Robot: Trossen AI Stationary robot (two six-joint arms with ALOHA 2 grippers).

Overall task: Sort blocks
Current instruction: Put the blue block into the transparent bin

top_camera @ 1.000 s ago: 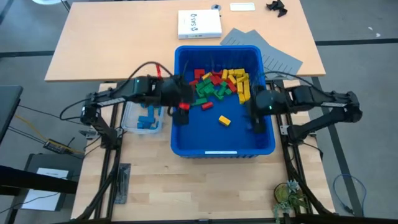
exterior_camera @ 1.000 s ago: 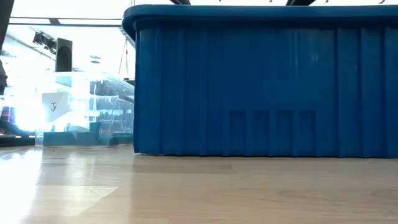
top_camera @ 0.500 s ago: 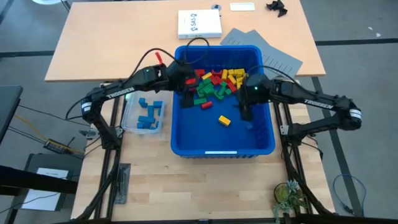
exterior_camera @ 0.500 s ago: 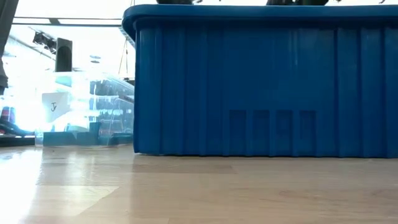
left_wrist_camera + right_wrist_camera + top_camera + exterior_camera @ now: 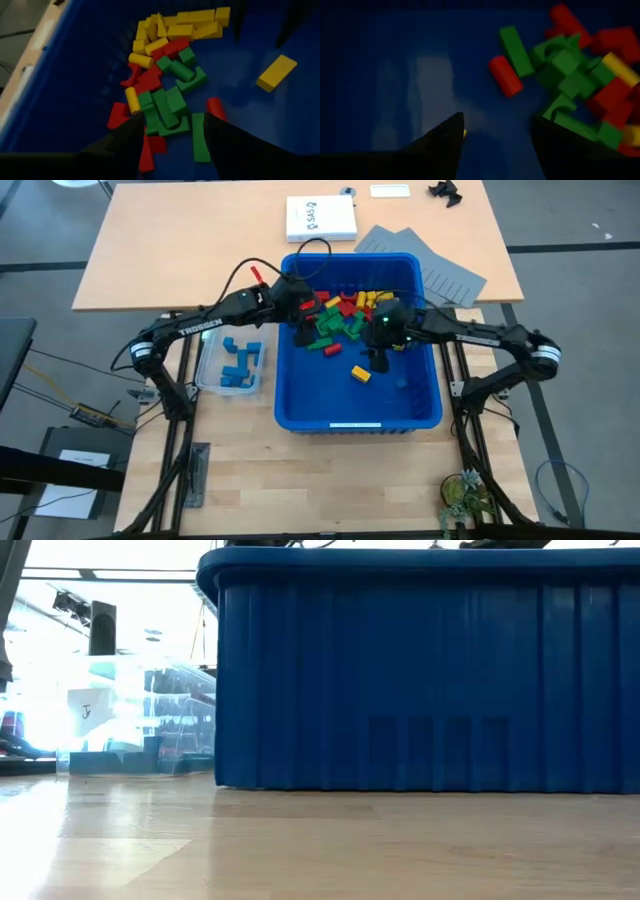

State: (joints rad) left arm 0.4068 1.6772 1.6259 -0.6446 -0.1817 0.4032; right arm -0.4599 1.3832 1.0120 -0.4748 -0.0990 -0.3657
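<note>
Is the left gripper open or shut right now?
Open: the left gripper's two fingers stand apart over green blocks, gripping nothing.

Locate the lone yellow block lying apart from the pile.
In the high view, the lone yellow block lies on the blue bin's floor, near-side of the pile, just beside the right claw.

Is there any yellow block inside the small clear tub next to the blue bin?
No, in the high view the small clear tub beside the blue bin holds only blue blocks.
</note>
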